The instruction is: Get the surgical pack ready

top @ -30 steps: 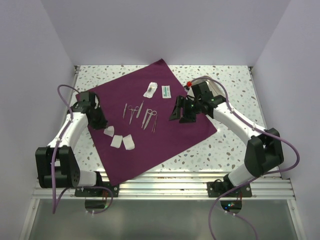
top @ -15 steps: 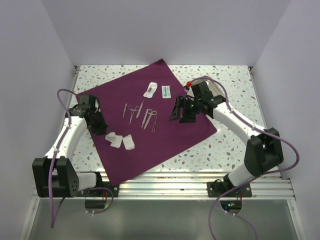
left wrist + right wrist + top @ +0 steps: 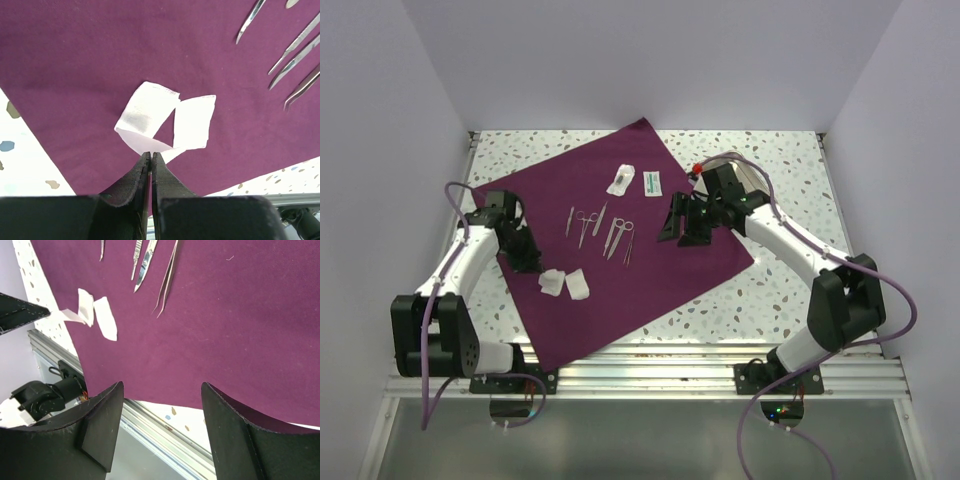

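The surgical pack (image 3: 670, 270) lies spread flat on the table (image 3: 770, 160), steel instruments (image 3: 600, 228) near its middle. At its near-left edge the left gripper (image 3: 151, 155) is clenched on one gauze square (image 3: 145, 112) by its corner — best lowered flat beside the second square (image 3: 194, 122) without dragging the cloth. The right gripper (image 3: 161, 387) hovers, released, over the right side.

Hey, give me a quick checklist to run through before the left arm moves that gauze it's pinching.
1. Left hand shut on a gauze square corner: ok.
2. That square separate from the neighbouring gauze: cannot tell.
3. Right hand open, empty, over the drape: ok.
4. Instruments apart from the gauze: ok.
5. Drape flat around the gauze: ok.
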Robot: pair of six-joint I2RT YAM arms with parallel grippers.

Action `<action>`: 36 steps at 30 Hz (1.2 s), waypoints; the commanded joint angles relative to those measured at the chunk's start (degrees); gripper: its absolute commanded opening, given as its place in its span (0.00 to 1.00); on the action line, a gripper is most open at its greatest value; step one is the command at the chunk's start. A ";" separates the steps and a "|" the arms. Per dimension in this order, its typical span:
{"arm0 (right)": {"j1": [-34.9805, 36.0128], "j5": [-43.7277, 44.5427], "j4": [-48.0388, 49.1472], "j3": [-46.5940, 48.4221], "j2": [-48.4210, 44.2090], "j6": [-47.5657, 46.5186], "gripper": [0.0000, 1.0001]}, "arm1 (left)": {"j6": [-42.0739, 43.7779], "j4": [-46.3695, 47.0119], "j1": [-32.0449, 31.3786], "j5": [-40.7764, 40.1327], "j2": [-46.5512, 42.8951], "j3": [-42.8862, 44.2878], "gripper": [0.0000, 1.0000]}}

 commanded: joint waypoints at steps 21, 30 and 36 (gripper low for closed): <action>0.00 -0.95 1.14 1.41 1.60 -0.18 0.67 | 0.78 0.41 -1.63 0.81 3.45 1.17 0.08; 0.08 -0.95 0.70 1.67 2.31 -0.54 0.67 | 0.78 1.90 -1.63 0.37 5.91 1.88 0.09; -0.01 -0.86 0.61 1.85 2.57 -0.71 0.67 | 1.13 2.17 -1.55 -0.33 7.84 2.93 0.09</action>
